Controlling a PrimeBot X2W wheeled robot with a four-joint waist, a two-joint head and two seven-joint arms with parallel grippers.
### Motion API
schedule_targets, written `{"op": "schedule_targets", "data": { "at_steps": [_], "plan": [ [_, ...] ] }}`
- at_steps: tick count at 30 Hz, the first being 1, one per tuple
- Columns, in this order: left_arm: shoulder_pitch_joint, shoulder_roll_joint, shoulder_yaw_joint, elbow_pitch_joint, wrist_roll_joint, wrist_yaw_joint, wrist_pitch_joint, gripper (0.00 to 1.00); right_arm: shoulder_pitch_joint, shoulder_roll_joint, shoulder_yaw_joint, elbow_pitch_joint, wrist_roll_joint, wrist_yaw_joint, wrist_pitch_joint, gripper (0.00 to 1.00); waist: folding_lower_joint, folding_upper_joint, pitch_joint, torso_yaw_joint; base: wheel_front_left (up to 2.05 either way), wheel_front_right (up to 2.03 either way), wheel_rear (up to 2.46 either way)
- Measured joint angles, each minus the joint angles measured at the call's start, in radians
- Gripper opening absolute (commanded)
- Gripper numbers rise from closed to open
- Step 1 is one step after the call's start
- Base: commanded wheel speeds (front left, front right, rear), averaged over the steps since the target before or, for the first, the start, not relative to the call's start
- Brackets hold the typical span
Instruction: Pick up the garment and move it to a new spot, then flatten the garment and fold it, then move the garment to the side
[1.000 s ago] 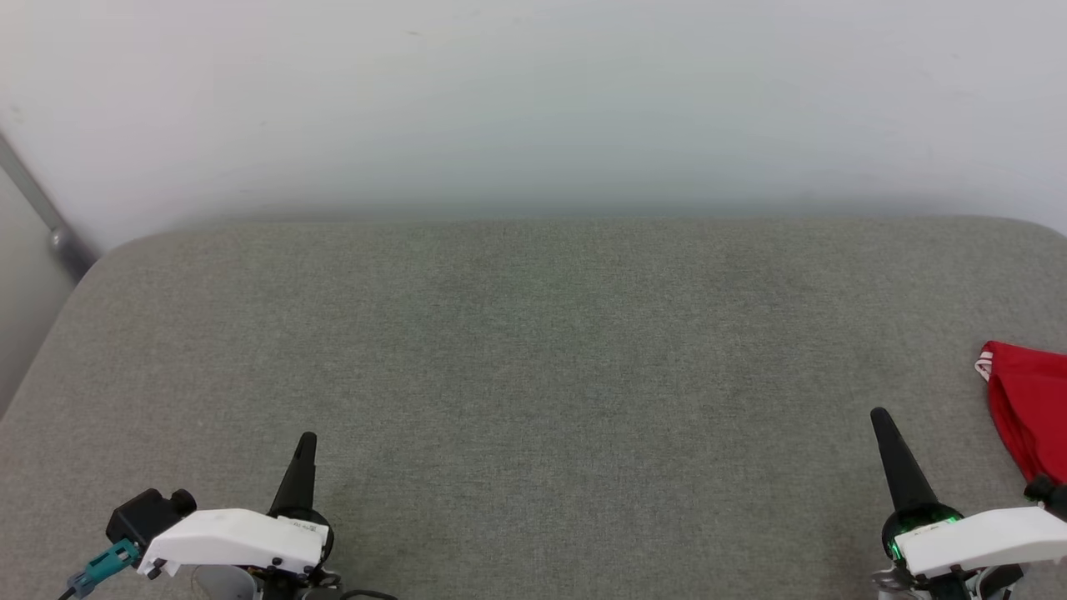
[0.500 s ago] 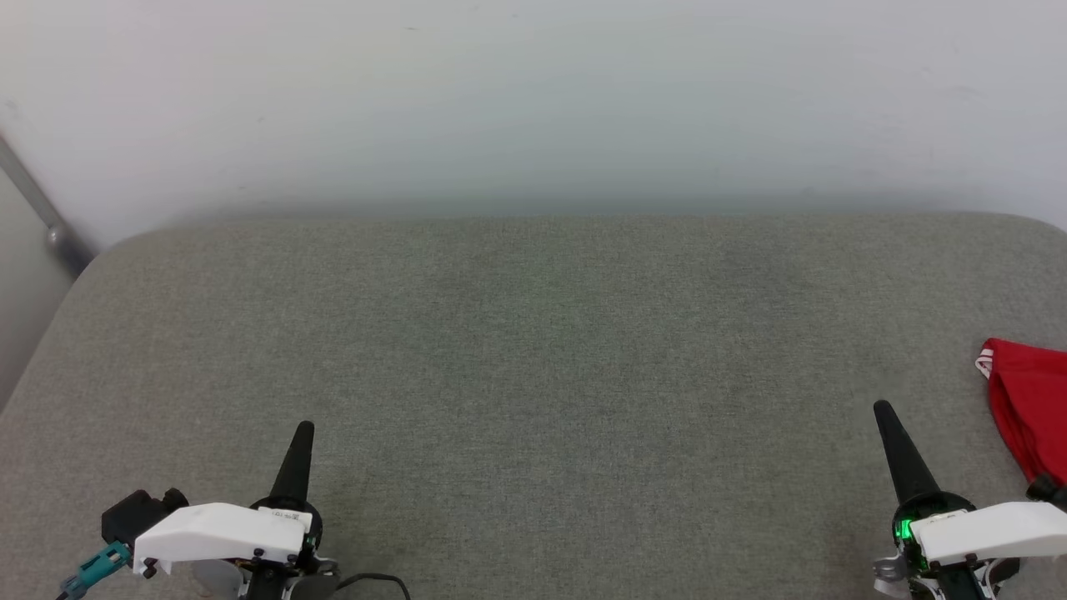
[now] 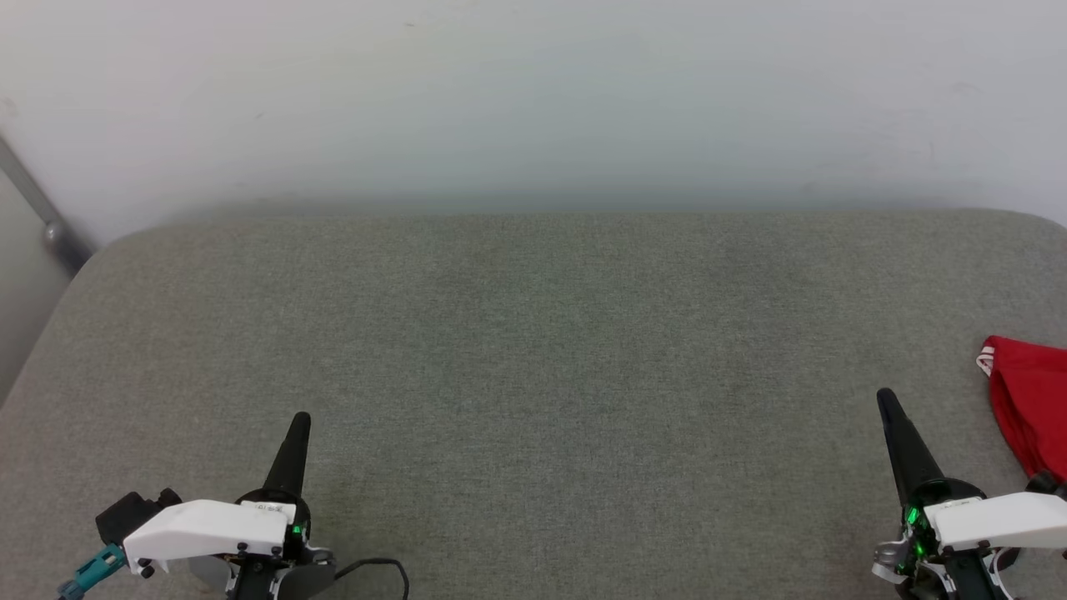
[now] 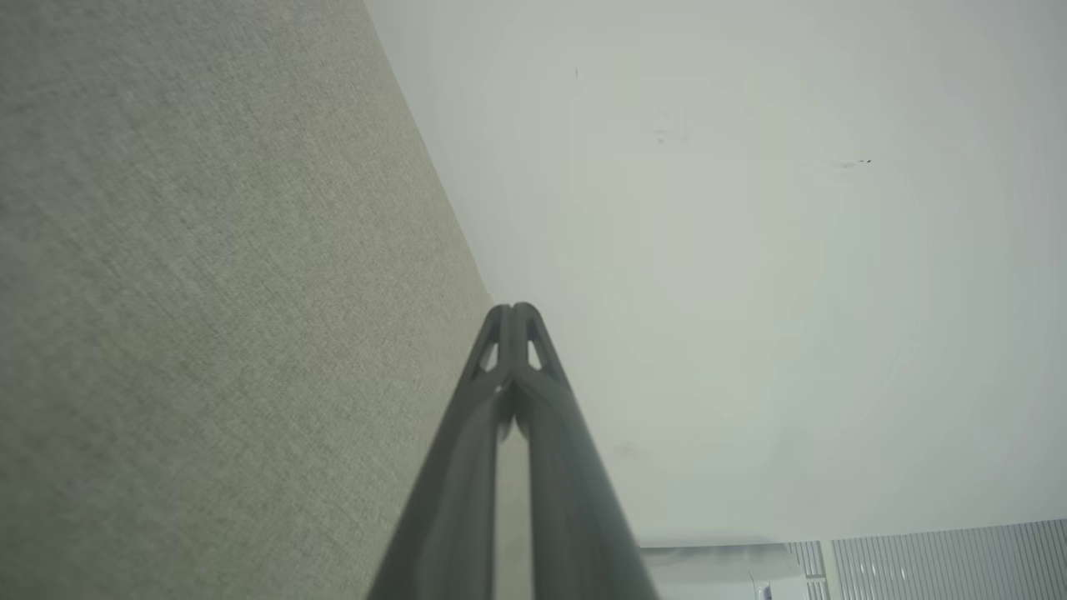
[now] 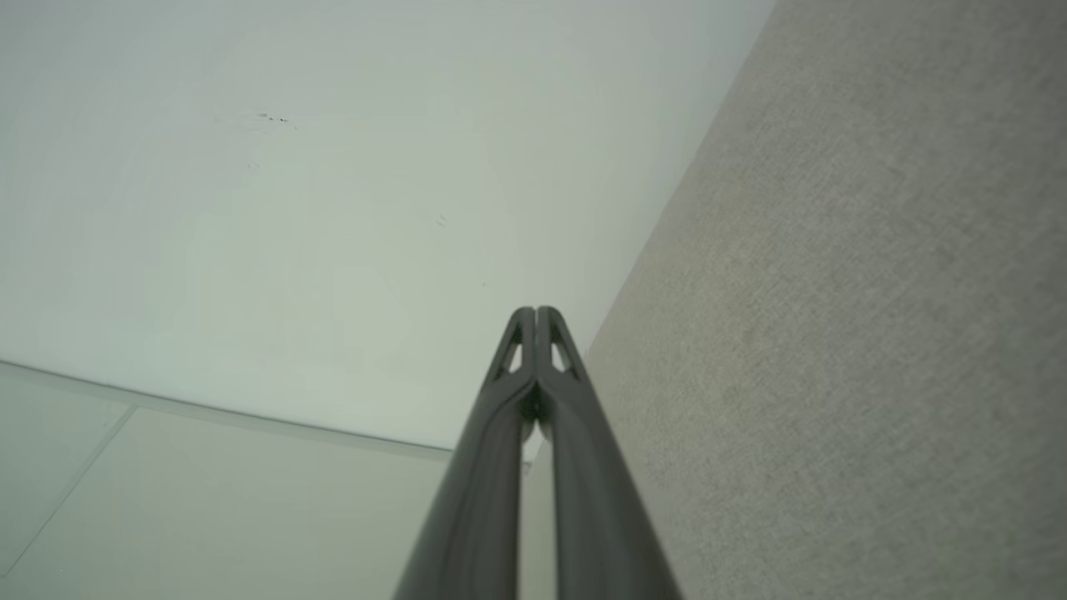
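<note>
The garment (image 3: 1029, 400) is a red bundle with a bit of white striped trim, lying on the grey padded surface (image 3: 533, 350) at the far right edge of the head view, partly cut off. My right gripper (image 3: 885, 398) is shut and empty, its tip a short way left of the garment, not touching it. At the lower left my left gripper (image 3: 301, 420) is shut too, far from the garment. In the wrist views the left gripper (image 4: 513, 310) and the right gripper (image 5: 535, 312) each show two fingers pressed together, holding nothing.
A pale wall (image 3: 533, 100) rises behind the grey surface's far edge. A grey metal bar (image 3: 37, 208) slants down at the far left. A teal connector (image 3: 87, 573) and a black cable (image 3: 375, 567) hang by the left wrist.
Both grippers have barely moved, their tips sitting slightly higher in the head view. The garment lies where it was.
</note>
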Motion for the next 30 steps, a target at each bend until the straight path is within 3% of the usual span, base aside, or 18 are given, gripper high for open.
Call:
{"op": "schedule_targets", "data": {
  "at_steps": [30],
  "plan": [
    [-0.024, -0.039, 0.073, 0.007, -0.189, -0.051, 0.062, 0.0, -0.049, 0.0, -0.013, 0.05, 0.249, 0.0, 0.018, 0.0, -0.0001, 0.0, 0.013, -0.002, 0.0, 0.0, 0.0]
  ]
}}
